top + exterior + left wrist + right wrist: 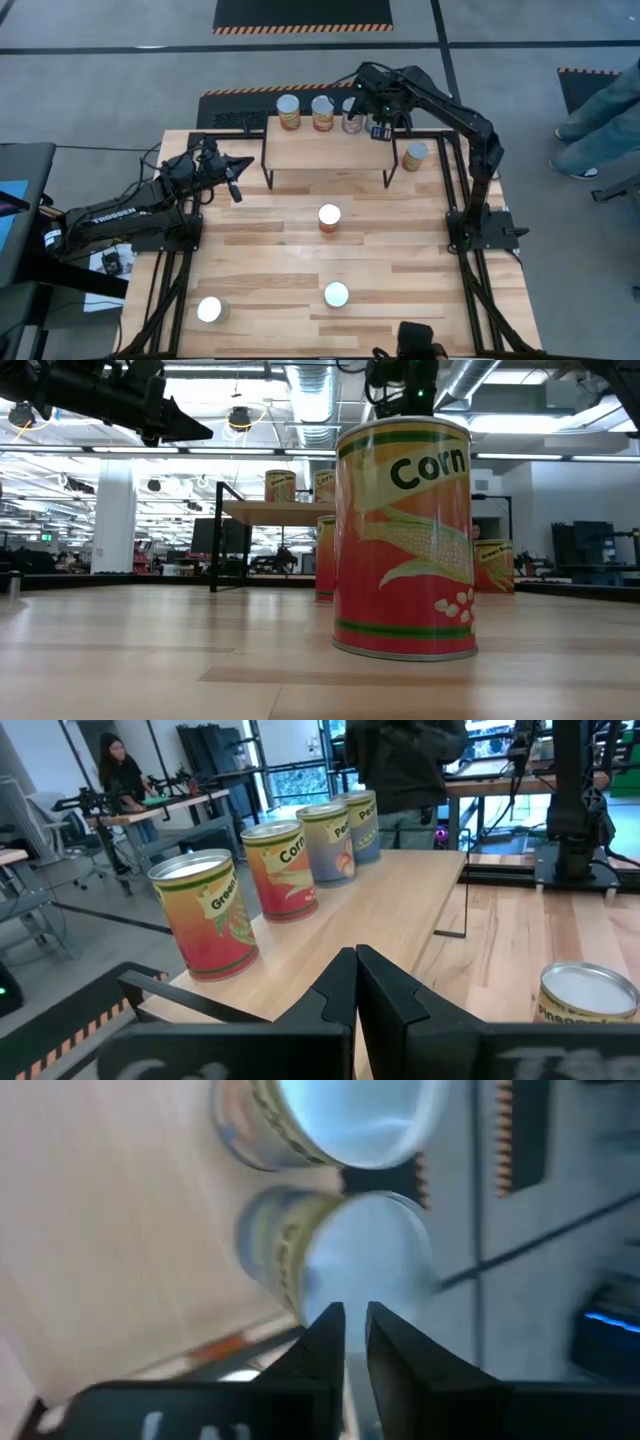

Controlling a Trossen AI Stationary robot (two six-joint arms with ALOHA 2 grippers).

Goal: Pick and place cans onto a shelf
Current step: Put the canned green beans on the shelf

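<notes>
The light-wood shelf (325, 148) stands at the table's far edge. Four cans (322, 112) stand upright on it in a row. The left wrist view shows the fourth can (360, 823) at the row's right end. My right gripper (377, 127) (348, 1330) is over that right end, fingers almost closed, above a can's silver top (365, 1255). My left gripper (240, 170) (355, 970) is shut and empty, raised just left of the shelf. One can (414, 156) stands on the table right of the shelf, and three more (329, 217) (336, 294) (211, 310) stand nearer. My right gripper's fingertips (325, 1325) point down over the rim of the rightmost shelf can (300, 1270). I cannot tell whether they touch it.
The shelf's black legs (268, 170) stand on the slatted table. In the low view a corn can (405, 540) stands close to the camera and hides much of the table behind it. A person's legs (600, 110) are beyond the table's right edge.
</notes>
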